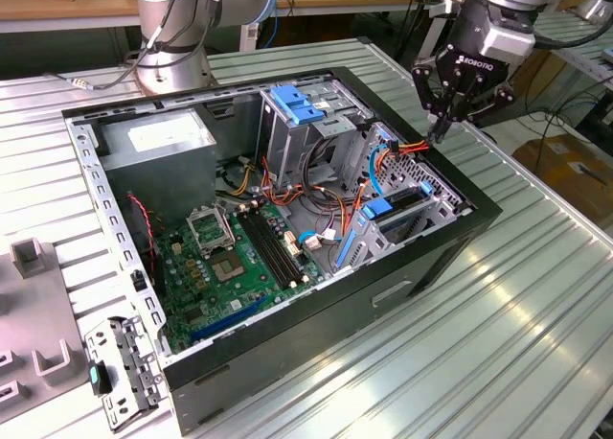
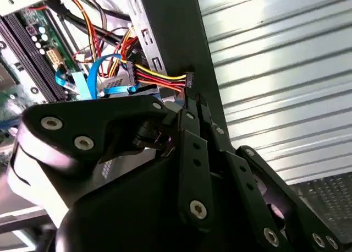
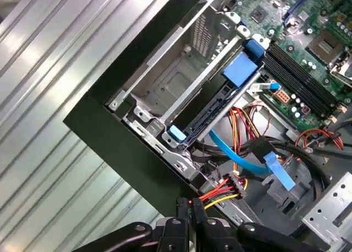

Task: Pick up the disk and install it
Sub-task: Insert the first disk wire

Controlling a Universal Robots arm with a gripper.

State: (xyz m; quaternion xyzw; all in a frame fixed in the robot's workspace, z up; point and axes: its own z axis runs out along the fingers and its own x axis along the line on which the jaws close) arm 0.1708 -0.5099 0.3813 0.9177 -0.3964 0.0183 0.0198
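When we looked over the scene, the arm's black, link-fingered hand (image 1: 441, 129) hung above the middle of the wall on the exterior view's right of the open black computer case (image 1: 421, 266). The case lay on the ribbed silver metal surface (image 1: 517, 324). The hand pointed downward with its fingers pressed together at the tips, and we saw nothing gripped between them.

In both wrist views the hand (image 3: 190, 205) (image 2: 193, 103) sat just beside the small black power connector (image 3: 235, 180) (image 2: 188, 80), with its bundle of red, yellow and black wires. We could not tell whether the two touched.

The disk (image 1: 388, 209), a flat dark drive edged by a bright blue plastic carrier frame, was not in the hand. It sat inside the low silver metal drive cage (image 1: 436, 204) in the case's corner on the exterior view's right. That put it nearer to us than the hand and below it. In the first wrist view we saw the disk (image 3: 234, 76) lying along the cage's rails, its blue frame running from one end of the bay to the other. A thin blue cable (image 3: 231, 153) curved past just beside the cage.

Further toward the exterior view's left lay the green motherboard (image 1: 239, 257) on the case floor. Behind it stood the tall silver metal cage topped by a light-blue plastic latch (image 1: 297, 103).
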